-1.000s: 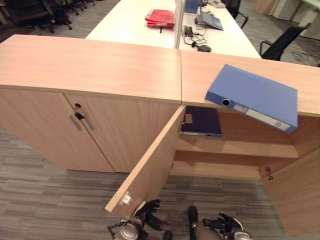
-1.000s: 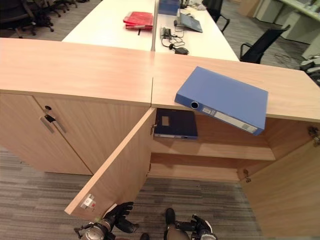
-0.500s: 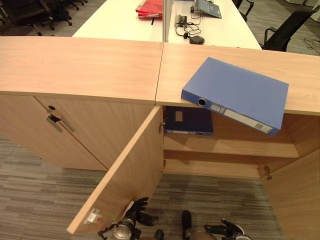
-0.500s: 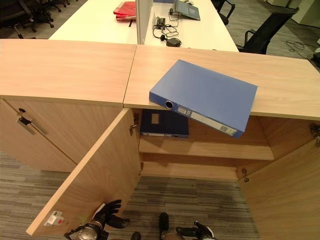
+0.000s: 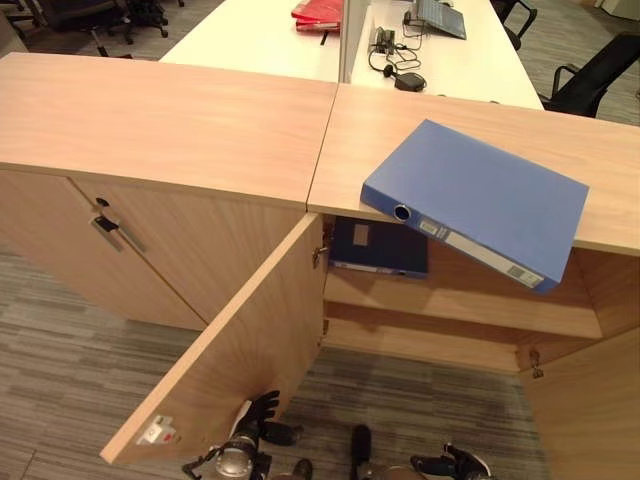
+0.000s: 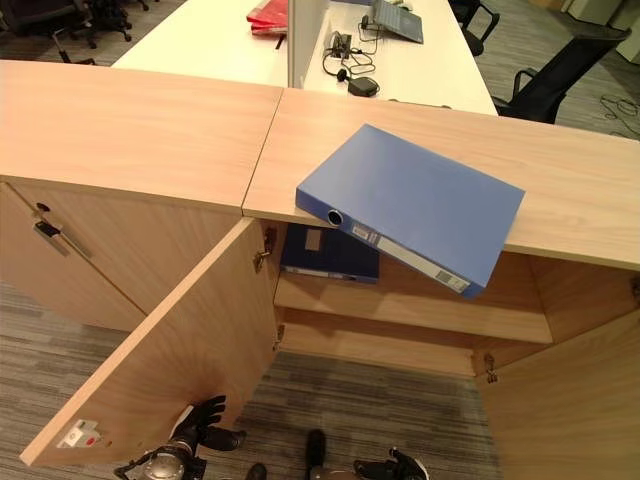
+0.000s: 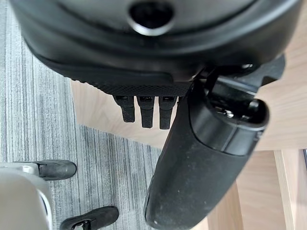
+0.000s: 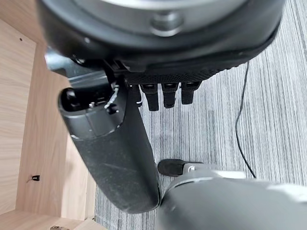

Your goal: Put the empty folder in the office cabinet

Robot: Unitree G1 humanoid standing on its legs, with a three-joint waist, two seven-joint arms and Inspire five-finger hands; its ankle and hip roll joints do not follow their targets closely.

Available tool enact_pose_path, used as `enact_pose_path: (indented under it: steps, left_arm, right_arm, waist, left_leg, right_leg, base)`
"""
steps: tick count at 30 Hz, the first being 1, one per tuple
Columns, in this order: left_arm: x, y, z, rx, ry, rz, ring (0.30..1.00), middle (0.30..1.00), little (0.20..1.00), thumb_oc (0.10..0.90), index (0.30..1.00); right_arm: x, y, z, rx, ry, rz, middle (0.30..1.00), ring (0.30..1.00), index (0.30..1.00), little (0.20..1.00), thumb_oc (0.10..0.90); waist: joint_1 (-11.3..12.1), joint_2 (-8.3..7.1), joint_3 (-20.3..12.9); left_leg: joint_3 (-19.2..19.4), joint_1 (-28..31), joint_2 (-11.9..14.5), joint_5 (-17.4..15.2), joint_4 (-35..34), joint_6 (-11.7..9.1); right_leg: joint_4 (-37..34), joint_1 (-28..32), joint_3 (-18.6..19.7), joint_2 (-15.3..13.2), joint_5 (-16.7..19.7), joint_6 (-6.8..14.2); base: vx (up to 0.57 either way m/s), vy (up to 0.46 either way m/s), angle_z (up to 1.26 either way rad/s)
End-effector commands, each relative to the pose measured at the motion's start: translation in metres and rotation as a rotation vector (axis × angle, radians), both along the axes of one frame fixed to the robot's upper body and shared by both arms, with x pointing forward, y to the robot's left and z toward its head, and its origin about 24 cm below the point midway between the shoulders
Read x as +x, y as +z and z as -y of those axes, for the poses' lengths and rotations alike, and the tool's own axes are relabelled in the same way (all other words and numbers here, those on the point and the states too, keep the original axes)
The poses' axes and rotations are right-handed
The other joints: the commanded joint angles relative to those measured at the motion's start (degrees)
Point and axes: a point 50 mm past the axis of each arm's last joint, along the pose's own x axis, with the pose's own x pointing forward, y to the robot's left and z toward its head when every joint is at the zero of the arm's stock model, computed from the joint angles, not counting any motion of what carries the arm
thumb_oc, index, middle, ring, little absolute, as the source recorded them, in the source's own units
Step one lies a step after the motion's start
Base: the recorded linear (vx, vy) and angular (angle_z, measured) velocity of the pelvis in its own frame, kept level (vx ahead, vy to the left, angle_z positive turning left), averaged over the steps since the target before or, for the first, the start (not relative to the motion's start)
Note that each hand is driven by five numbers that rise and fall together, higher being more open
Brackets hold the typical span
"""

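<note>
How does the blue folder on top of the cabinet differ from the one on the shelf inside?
The blue folder on top is a lighter blue; the dark folder on the shelf is navy. The top one lies skewed, its spine overhanging the cabinet top's front edge; the shelf one sits squarely inside. Both lie flat, and neither hand holds either.

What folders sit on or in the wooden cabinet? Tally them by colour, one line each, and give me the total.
Blue folder: 1, on top of the cabinet, overhanging its front edge.
Dark navy folder: 1, lying flat on the upper shelf inside.
Total: 2
</note>
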Motion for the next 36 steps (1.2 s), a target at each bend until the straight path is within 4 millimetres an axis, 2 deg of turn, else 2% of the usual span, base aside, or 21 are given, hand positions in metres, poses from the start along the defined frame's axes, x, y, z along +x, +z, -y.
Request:
enact_pose_path:
  steps: [1, 4, 5, 8, 12, 13, 14, 15, 16, 17, 18, 20, 21, 22, 24, 25, 26, 28, 32, 35, 36]
  left_arm:
    - [0.033, 0.028, -0.005, 0.045, -0.046, 0.193, 0.900, 0.900, 0.900, 0.800, 0.900]
    - [0.034, 0.027, -0.004, 0.044, -0.054, 0.179, 0.900, 0.900, 0.900, 0.800, 0.900]
    - [0.035, 0.027, -0.005, 0.047, -0.053, 0.175, 0.900, 0.900, 0.900, 0.800, 0.900]
    - [0.036, 0.026, -0.002, 0.040, -0.057, 0.177, 0.900, 0.900, 0.900, 0.800, 0.900]
    - [0.034, 0.025, 0.000, 0.048, -0.068, 0.166, 0.900, 0.900, 0.900, 0.800, 0.900]
    - [0.034, 0.025, 0.001, 0.050, -0.077, 0.164, 0.900, 0.900, 0.900, 0.800, 0.900]
    - [0.034, 0.025, 0.001, 0.050, -0.077, 0.164, 0.900, 0.900, 0.900, 0.800, 0.900]
    - [0.036, 0.027, 0.000, 0.056, -0.095, 0.169, 0.900, 0.900, 0.900, 0.800, 0.900]
    - [0.036, 0.027, -0.001, 0.063, -0.100, 0.170, 0.900, 0.900, 0.900, 0.800, 0.900]
    - [0.037, 0.028, -0.001, 0.063, -0.100, 0.170, 0.900, 0.900, 0.900, 0.800, 0.900]
    - [0.033, 0.025, -0.003, 0.074, -0.106, 0.152, 0.900, 0.900, 0.900, 0.800, 0.900]
    - [0.029, 0.022, -0.005, 0.080, -0.104, 0.136, 0.900, 0.900, 0.900, 0.800, 0.900]
    - [0.029, 0.021, -0.007, 0.080, -0.101, 0.134, 0.900, 0.900, 0.900, 0.800, 0.900]
    - [0.028, 0.021, -0.007, 0.080, -0.101, 0.134, 0.900, 0.900, 0.900, 0.800, 0.900]
    - [0.032, 0.025, -0.011, 0.091, -0.104, 0.148, 0.900, 0.900, 0.900, 0.800, 0.900]
    - [0.032, 0.025, -0.011, 0.091, -0.104, 0.148, 0.900, 0.900, 0.900, 0.800, 0.900]
    - [0.034, 0.027, -0.016, 0.110, -0.100, 0.159, 0.900, 0.900, 0.900, 0.800, 0.900]
    - [0.039, 0.030, -0.019, 0.123, -0.087, 0.174, 0.900, 0.900, 0.900, 0.800, 0.900]
    - [0.052, 0.038, -0.022, 0.133, -0.088, 0.213, 0.900, 0.900, 0.900, 0.800, 0.900]
    - [0.055, 0.042, -0.025, 0.148, -0.087, 0.225, 0.900, 0.900, 0.900, 0.800, 0.900]
    - [0.058, 0.045, -0.024, 0.143, -0.086, 0.244, 0.900, 0.900, 0.900, 0.800, 0.900]
  right_arm:
    - [-0.019, 0.002, 0.027, -0.077, -0.056, -0.032, 0.900, 0.900, 0.900, 0.900, 0.800]
    - [-0.021, 0.003, 0.031, -0.087, -0.066, -0.041, 0.900, 0.900, 0.900, 0.900, 0.800]
    - [-0.020, 0.003, 0.032, -0.095, -0.056, -0.044, 0.900, 0.900, 0.900, 0.900, 0.800]
    - [-0.017, 0.003, 0.029, -0.096, -0.036, -0.041, 0.900, 0.900, 0.900, 0.900, 0.800]
    - [-0.017, 0.002, 0.026, -0.092, -0.017, -0.045, 0.900, 0.900, 0.900, 0.900, 0.800]
    - [-0.015, 0.002, 0.024, -0.094, 0.000, -0.046, 0.900, 0.900, 0.900, 0.900, 0.800]
    - [-0.015, 0.002, 0.024, -0.094, 0.000, -0.046, 0.900, 0.900, 0.900, 0.900, 0.800]
    - [-0.007, 0.002, 0.020, -0.092, 0.021, -0.034, 0.900, 0.900, 0.900, 0.900, 0.800]
    - [-0.004, 0.003, 0.019, -0.089, 0.023, -0.023, 0.900, 0.900, 0.900, 0.900, 0.800]
    - [-0.003, 0.003, 0.019, -0.089, 0.023, -0.023, 0.900, 0.900, 0.900, 0.900, 0.800]
    - [0.000, 0.003, 0.014, -0.070, 0.013, -0.004, 0.900, 0.900, 0.900, 0.900, 0.800]
    - [0.000, 0.002, 0.009, -0.052, -0.003, 0.009, 0.900, 0.900, 0.900, 0.900, 0.800]
    - [0.004, 0.004, 0.010, -0.052, -0.014, 0.032, 0.900, 0.900, 0.900, 0.900, 0.800]
    - [0.004, 0.004, 0.010, -0.052, -0.014, 0.032, 0.900, 0.900, 0.900, 0.900, 0.800]
    - [0.023, 0.011, 0.010, -0.034, -0.028, 0.119, 0.900, 0.900, 0.900, 0.900, 0.800]
    - [0.023, 0.011, 0.010, -0.034, -0.028, 0.118, 0.900, 0.900, 0.900, 0.900, 0.800]
    - [0.038, 0.017, 0.004, -0.007, -0.011, 0.188, 0.900, 0.900, 0.900, 0.900, 0.800]
    - [0.057, 0.028, -0.004, 0.014, 0.031, 0.277, 0.900, 0.900, 0.900, 0.900, 0.800]
    - [0.080, 0.044, -0.009, 0.035, 0.088, 0.393, 0.900, 0.900, 0.900, 0.900, 0.800]
    - [0.083, 0.048, -0.012, 0.044, 0.114, 0.422, 0.900, 0.900, 0.900, 0.900, 0.800]
    - [0.084, 0.051, -0.011, 0.041, 0.129, 0.442, 0.900, 0.900, 0.900, 0.900, 0.800]
  waist:
    - [-0.5, 0.13, 1.3]
    - [-0.1, 0.62, 0.8]
    - [0.2, 1.16, 0.8]
    - [1.2, 1.89, 1.1]
    - [1.1, 3.43, -0.3]
    - [1.2, 4.14, -0.6]
    - [1.3, 4.15, -0.6]
    - [1.9, 6.00, -0.1]
    - [2.0, 6.69, 0.3]
    - [2.1, 6.65, 0.4]
    - [2.4, 7.47, 0.3]
    - [2.2, 7.62, 0.2]
    - [2.0, 7.53, 0.0]
    - [2.0, 7.55, 0.1]
    - [1.9, 6.94, 0.0]
    - [1.9, 6.98, 0.1]
    - [2.0, 6.16, 0.4]
    - [2.3, 5.19, 1.3]
    - [2.4, 3.41, 3.0]
    - [2.3, 2.42, 4.0]
    - [2.5, 0.84, 3.8]
  left_leg:
    - [12.5, -2.7, 3.9, -1.9, 7.0, 1.7]
    - [13.8, -4.8, 0.6, -3.7, 4.5, 3.1]
    - [13.8, -6.3, -0.9, -2.6, 2.9, 3.1]
    - [13.4, -9.0, -1.8, -1.1, 3.1, 2.3]
    - [12.6, -2.4, -1.6, 0.8, -7.0, 3.0]
    - [12.6, -1.3, -1.6, 1.2, -8.8, 3.3]
    - [12.7, -1.1, -1.6, 1.2, -9.0, 3.3]
    - [12.9, 0.6, -0.6, 2.4, -11.5, 3.7]
    - [13.2, 1.5, 0.0, 2.8, -12.5, 3.6]
    - [13.3, 1.5, 0.0, 2.8, -12.6, 3.6]
    - [14.5, 3.1, 1.4, 3.0, -13.9, 3.2]
    - [13.5, 3.7, 2.1, 2.5, -13.9, 3.2]
    - [12.9, 3.7, 2.3, 2.2, -13.9, 3.1]
    - [12.9, 3.8, 2.4, 2.2, -13.9, 3.1]
    - [12.3, 4.6, 2.7, 1.4, -13.9, 2.9]
    - [12.3, 4.7, 2.7, 1.4, -13.9, 2.9]
    - [11.7, 5.5, 3.1, 0.8, -13.9, 2.7]
    - [10.9, 6.4, 3.8, 0.1, -13.8, 2.3]
    - [8.3, 8.0, 6.2, -1.2, -13.2, 1.4]
    - [6.6, 8.7, 8.3, -1.4, -13.8, 0.7]
    - [5.9, 8.3, 9.4, -1.4, -13.9, -0.3]
  right_leg:
    - [4.7, -0.6, 2.0, -3.7, -1.9, 4.3]
    - [3.9, 0.4, 1.8, -3.3, -2.0, 4.4]
    - [3.4, 1.0, 2.2, -2.8, -2.0, 4.5]
    - [3.0, 1.5, 3.3, -2.2, -1.8, 4.6]
    - [2.2, 2.4, 4.3, -1.3, -2.0, 5.2]
    - [3.6, 1.8, 4.6, -1.2, -2.6, 5.2]
    - [3.7, 1.8, 4.7, -1.2, -2.7, 5.2]
    - [11.9, -1.7, 5.3, -1.7, -4.7, 5.2]
    - [15.3, -3.4, 4.7, -2.5, -4.8, 5.5]
    - [15.6, -3.5, 4.8, -2.6, -5.0, 5.6]
    - [18.5, -4.8, 0.4, -7.1, -4.6, 5.6]
    - [18.4, -5.2, -0.3, -10.0, -3.8, 5.3]
    - [16.6, -5.0, 0.8, -11.1, -3.0, 5.7]
    - [16.5, -4.9, 0.8, -11.1, -3.0, 5.7]
    - [9.9, -3.4, 2.7, -14.5, 0.6, 7.0]
    - [9.7, -3.2, 2.7, -14.5, 0.7, 7.0]
    - [6.4, -3.3, 3.7, -16.2, 3.0, 7.8]
    - [3.8, -3.9, 5.3, -17.4, 5.1, 8.7]
    - [2.7, -7.0, 7.6, -19.0, 8.0, 9.5]
    - [5.2, -8.1, 10.5, -18.7, 8.0, 9.6]
    - [4.9, -6.3, 9.7, -17.9, 5.4, 10.0]
  base:
    - [0.02, -0.077, 0.42]
    - [0.05, -0.011, 0.55]
    - [0.04, 0.030, 0.20]
    - [0.01, 0.067, -0.16]
    - [0.05, 0.110, -0.47]
    - [0.02, 0.152, -0.13]
    - [-0.03, 0.207, -0.21]
    - [-0.05, 0.198, -0.28]
    - [-0.05, 0.198, -0.67]
    - [-0.01, 0.104, -0.74]
    - [0.01, 0.035, -0.73]
    - [0.02, -0.018, -0.26]
    - [0.02, -0.046, -0.21]
    - [0.06, -0.092, -0.13]
    - [0.07, -0.111, 0.05]
    - [0.09, -0.160, 0.13]
    - [0.09, -0.177, 0.14]
    - [0.13, -0.252, 0.03]
    - [0.15, -0.327, 0.29]
    - [0.14, -0.340, 0.36]
    - [0.25, -0.644, 0.35]
